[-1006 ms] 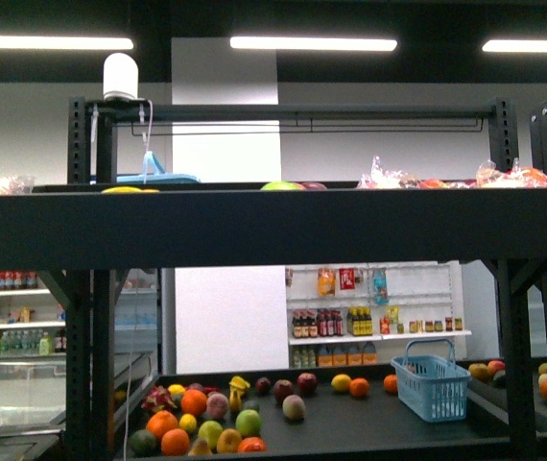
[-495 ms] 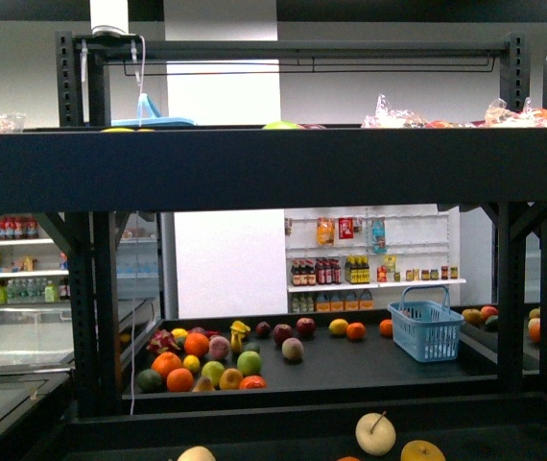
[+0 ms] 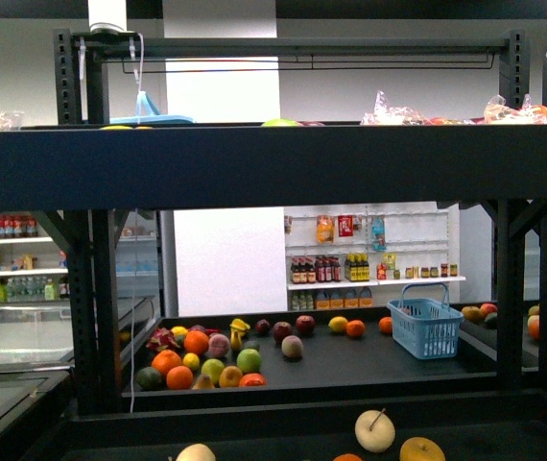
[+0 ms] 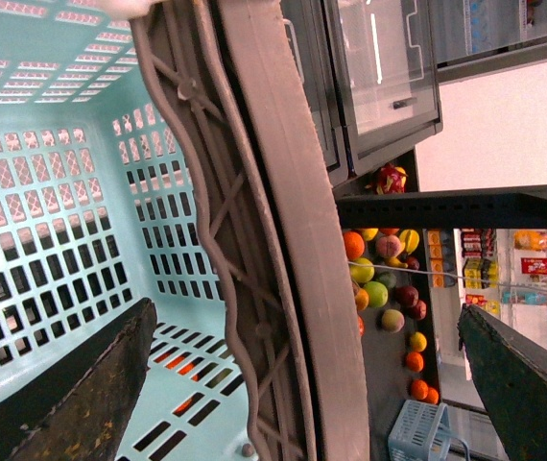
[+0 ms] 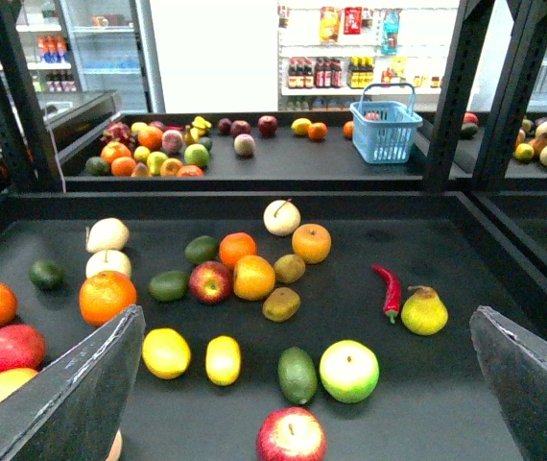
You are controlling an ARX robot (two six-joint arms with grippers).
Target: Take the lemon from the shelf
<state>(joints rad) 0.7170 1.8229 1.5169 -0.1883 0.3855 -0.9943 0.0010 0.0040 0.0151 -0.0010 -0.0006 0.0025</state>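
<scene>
Matte black shelf (image 5: 446,259), oval lemon (image 5: 223,359); right claw (image 5: 306,312) agape, left claw (image 4: 306,305) agape astride basket (image 4: 53,192).

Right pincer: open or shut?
Open. The right pincer shows its fingers wide apart in the right wrist view, nothing held between them.

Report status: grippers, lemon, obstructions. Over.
Left gripper open at teal basket. Right gripper open, empty. Lemon lying on shelf tray, untouched. Yellow fruit and green fruit flank it; nothing on top.
</scene>
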